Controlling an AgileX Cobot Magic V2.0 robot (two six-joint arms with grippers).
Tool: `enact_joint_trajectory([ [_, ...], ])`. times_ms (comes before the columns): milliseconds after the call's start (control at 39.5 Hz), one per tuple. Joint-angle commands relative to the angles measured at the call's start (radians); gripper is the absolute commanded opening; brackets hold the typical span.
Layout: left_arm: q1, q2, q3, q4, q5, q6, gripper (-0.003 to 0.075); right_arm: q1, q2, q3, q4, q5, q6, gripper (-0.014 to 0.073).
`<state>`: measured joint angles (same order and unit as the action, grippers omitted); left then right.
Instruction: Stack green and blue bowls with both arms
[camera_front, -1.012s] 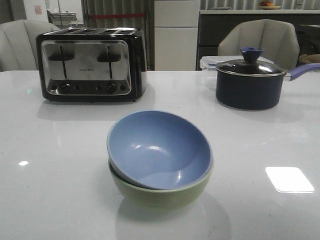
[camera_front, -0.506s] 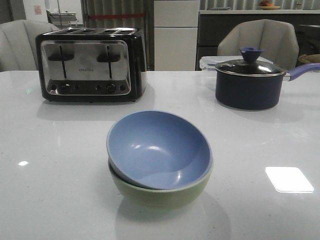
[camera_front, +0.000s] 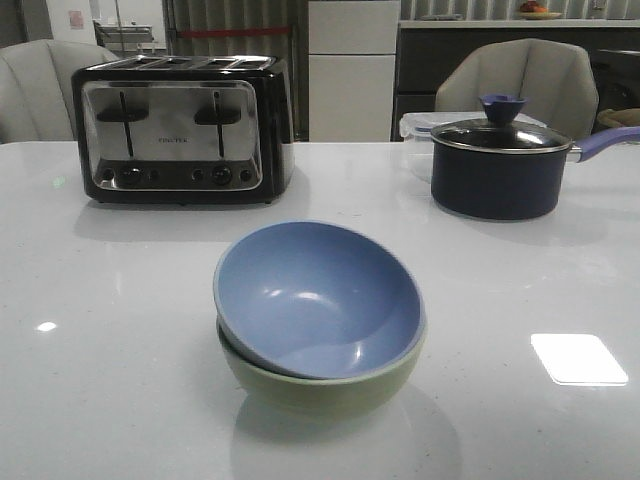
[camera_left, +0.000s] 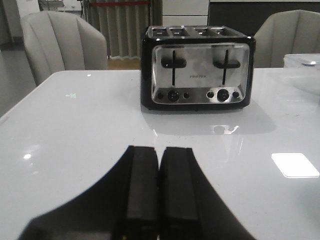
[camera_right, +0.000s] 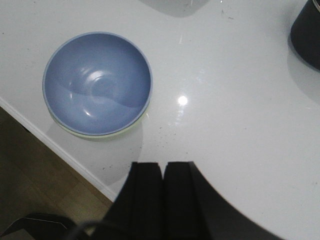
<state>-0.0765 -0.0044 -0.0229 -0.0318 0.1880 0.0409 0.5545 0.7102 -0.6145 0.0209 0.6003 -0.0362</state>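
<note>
The blue bowl (camera_front: 318, 297) sits inside the green bowl (camera_front: 320, 385), tipped a little, in the middle of the white table (camera_front: 120, 380). All around the bowls the table is bare, so a gripper can come in from either side or from above. Far behind on the left stands the toaster (camera_front: 180, 128). Far behind on the right stands the dark pot (camera_front: 500, 165), its handle (camera_front: 608, 142) sticking out to the right.
</note>
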Motion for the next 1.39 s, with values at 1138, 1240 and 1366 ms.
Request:
enact_joint_trajectory([
  [1138, 0.004, -0.021, 0.03, 0.032, -0.216, -0.05, 0.0093, 0.0, -0.005, -0.025, -0.005, -0.065, -0.01, 0.0057],
  [1240, 0.004, -0.021, 0.03, 0.032, -0.216, -0.05, 0.0093, 0.0, -0.005, -0.025, -0.005, -0.065, -0.01, 0.0057],
  [1366, 0.004, -0.021, 0.03, 0.032, -0.216, -0.05, 0.0093, 0.0, -0.005, -0.025, -0.005, -0.065, -0.01, 0.0057],
])
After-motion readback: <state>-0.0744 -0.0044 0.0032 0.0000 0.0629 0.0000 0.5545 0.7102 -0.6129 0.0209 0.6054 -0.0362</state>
